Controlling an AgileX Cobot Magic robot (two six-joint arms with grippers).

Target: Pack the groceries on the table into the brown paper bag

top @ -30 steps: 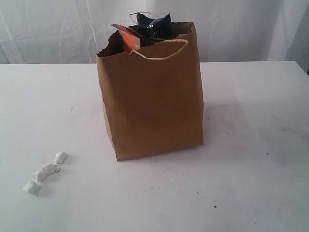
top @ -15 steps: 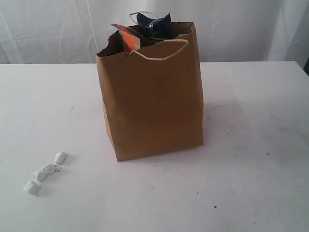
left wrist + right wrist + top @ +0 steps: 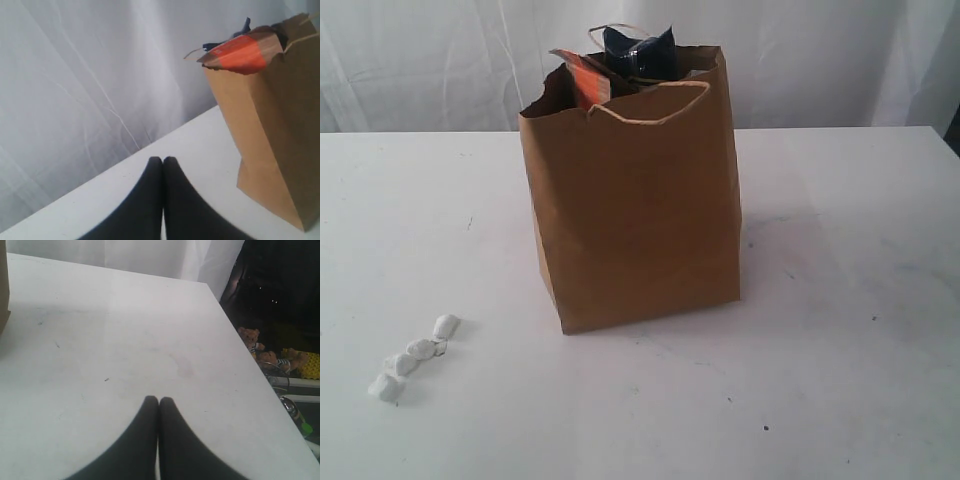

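The brown paper bag (image 3: 635, 200) stands upright mid-table, and an orange-labelled brown pouch (image 3: 582, 80) and a dark blue packet (image 3: 638, 52) poke above its ragged rim. White wrapped sweets (image 3: 415, 355) lie in a short row on the table (image 3: 840, 300) at the front left. Neither arm shows in the exterior view. My left gripper (image 3: 162, 160) is shut and empty above the tabletop, with the bag (image 3: 280, 125) and pouch (image 3: 240, 52) off to one side. My right gripper (image 3: 158, 400) is shut and empty over bare table (image 3: 100, 330). The other groceries are hidden.
A white curtain (image 3: 420, 60) hangs behind the table. In the right wrist view the table's edge (image 3: 250, 385) drops off to a dark floor area with teddy bears (image 3: 250, 337) and clutter. The bag's corner (image 3: 4, 285) shows at that view's border.
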